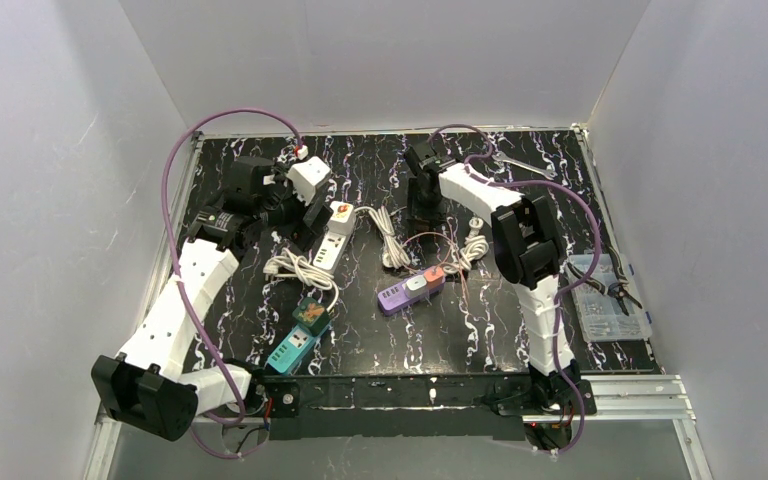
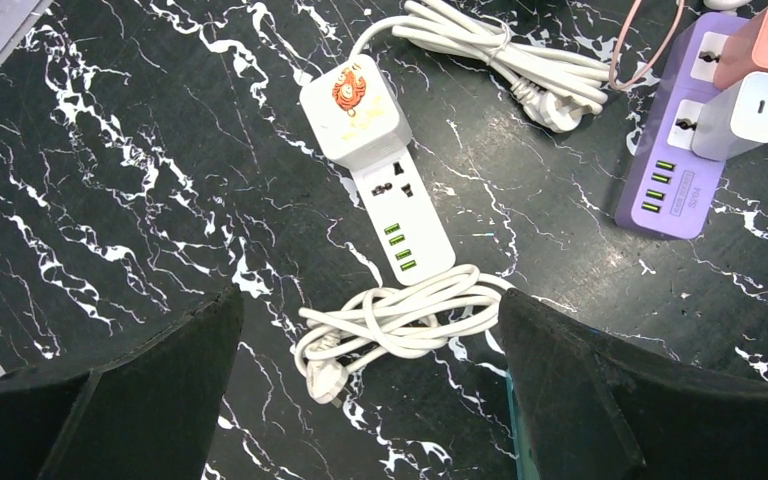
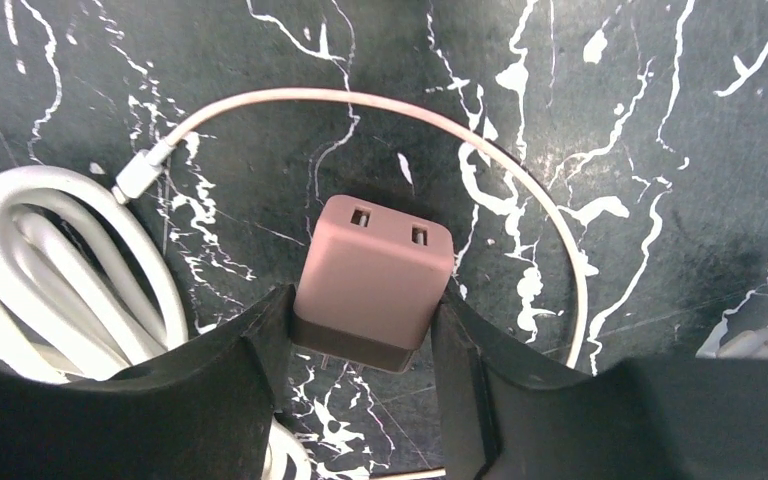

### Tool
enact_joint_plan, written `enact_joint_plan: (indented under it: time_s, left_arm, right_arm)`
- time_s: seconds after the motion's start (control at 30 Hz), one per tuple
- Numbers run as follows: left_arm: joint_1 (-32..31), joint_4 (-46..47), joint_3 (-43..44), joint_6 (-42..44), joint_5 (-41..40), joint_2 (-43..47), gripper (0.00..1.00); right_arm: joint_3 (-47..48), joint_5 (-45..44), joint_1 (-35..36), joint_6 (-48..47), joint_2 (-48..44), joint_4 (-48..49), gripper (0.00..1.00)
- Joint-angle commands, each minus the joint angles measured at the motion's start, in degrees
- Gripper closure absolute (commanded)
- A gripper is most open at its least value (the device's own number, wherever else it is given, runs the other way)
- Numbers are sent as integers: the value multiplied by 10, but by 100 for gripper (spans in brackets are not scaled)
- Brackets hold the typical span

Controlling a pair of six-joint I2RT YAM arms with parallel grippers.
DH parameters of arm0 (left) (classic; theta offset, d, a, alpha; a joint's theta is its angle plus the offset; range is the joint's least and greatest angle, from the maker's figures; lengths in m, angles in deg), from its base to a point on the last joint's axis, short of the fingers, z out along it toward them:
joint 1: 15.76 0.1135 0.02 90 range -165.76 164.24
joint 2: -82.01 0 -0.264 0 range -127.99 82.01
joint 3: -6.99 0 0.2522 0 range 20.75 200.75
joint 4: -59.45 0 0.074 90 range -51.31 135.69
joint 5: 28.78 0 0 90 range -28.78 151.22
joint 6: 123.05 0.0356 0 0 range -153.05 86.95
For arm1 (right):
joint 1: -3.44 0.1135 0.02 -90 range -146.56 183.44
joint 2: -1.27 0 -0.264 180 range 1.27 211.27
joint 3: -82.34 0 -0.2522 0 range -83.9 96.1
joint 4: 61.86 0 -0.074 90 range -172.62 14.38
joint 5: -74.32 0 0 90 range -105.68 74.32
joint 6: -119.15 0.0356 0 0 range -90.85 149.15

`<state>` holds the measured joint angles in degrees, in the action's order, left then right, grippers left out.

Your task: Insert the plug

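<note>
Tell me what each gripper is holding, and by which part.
Right gripper pinches the pink charger by its two sides; left gripper holds nothing.

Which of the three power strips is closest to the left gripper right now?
The white power strip, right under the open left gripper, with an orange-stickered adapter plugged in. The purple strip and teal strip lie farther away.

Purple power strip (image 2: pixel 700 175), far end just inside the top edge.
</note>
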<state>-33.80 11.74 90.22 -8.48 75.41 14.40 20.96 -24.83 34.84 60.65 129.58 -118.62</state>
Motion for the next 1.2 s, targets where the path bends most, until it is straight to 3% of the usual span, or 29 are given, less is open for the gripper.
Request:
enact_joint_plan:
  time_s: [0.0,0.17,0.27,0.4,0.5,0.57,0.77,0.97,1.17]
  left_arm:
    - [5,-16,-7,-10,21,20,2]
    - [5,-13,-31,-18,70,39,2]
    - [5,0,-46,-34,115,59,2]
    - [5,44,-51,-79,167,83,2]
    - [5,91,-58,-114,184,98,2]
    - [5,124,-58,-132,200,105,2]
    - [5,195,-61,-145,196,127,2]
    - [5,252,-70,-113,117,158,2]
    - [5,269,-64,-102,127,168,5]
  right_arm:
    - [38,-7,-2,-12,4,-1,52]
    - [15,46,-1,-32,-34,42,58]
    - [-45,95,6,-37,-101,140,61]
    - [-150,192,13,20,-223,365,61]
    - [-260,182,44,97,-307,602,60]
    - [-283,166,71,145,-327,676,62]
    - [-286,141,140,227,-332,787,64]
    - [-291,146,156,294,-335,843,63]
    - [-304,167,168,349,-324,888,63]
